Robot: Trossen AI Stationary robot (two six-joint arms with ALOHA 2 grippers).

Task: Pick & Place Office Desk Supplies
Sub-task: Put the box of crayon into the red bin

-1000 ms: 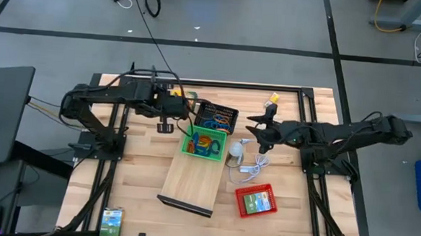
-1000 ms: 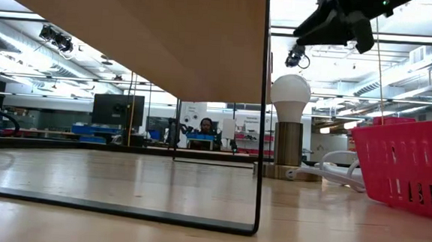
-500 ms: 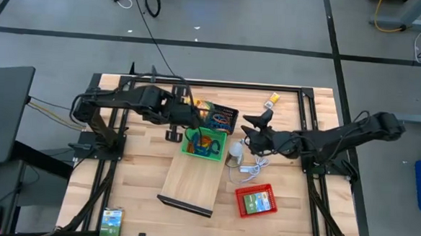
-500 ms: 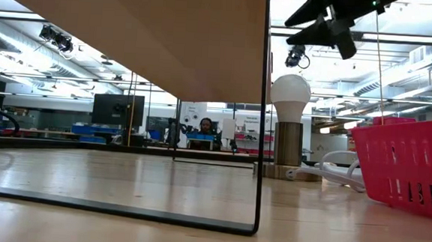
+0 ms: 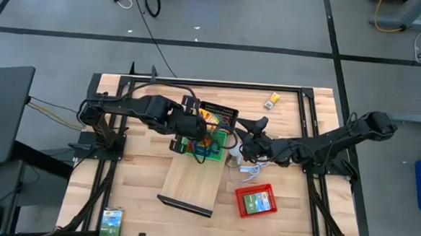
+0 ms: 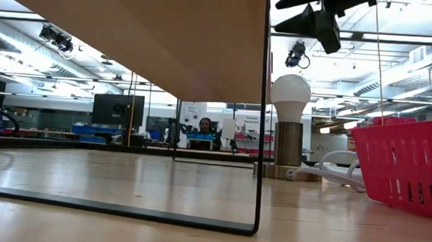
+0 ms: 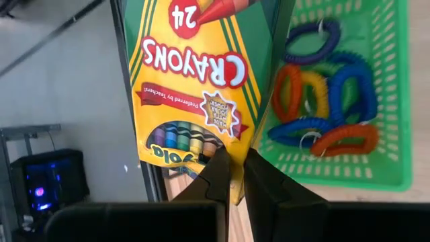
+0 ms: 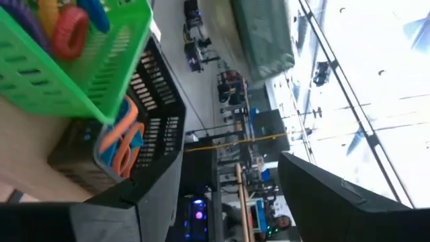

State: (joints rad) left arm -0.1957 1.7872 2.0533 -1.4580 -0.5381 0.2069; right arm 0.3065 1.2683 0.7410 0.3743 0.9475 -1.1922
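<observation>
My left gripper [image 7: 232, 176] is clenched on the crayon box [image 7: 201, 81], holding it just beside the green tray [image 5: 218, 157], whose coiled loop bands [image 7: 329, 94] lie inside. Right of that tray, my right gripper [image 5: 244, 131] hangs with its fingers spread, nothing between them, near the black tray [image 8: 144, 114].

Left gripper [image 5: 195, 134] over the green tray [image 5: 218, 155], arm stretched in from the tray's left, fingers [image 7: 213, 176] pinched onto the top edge of a crayon box [image 7: 201, 87]. Right gripper [image 5: 243, 128] just right of that tray, raised above the table, arm reaching in low from the right, fingers [image 8: 336, 202] spread wide apart.
</observation>
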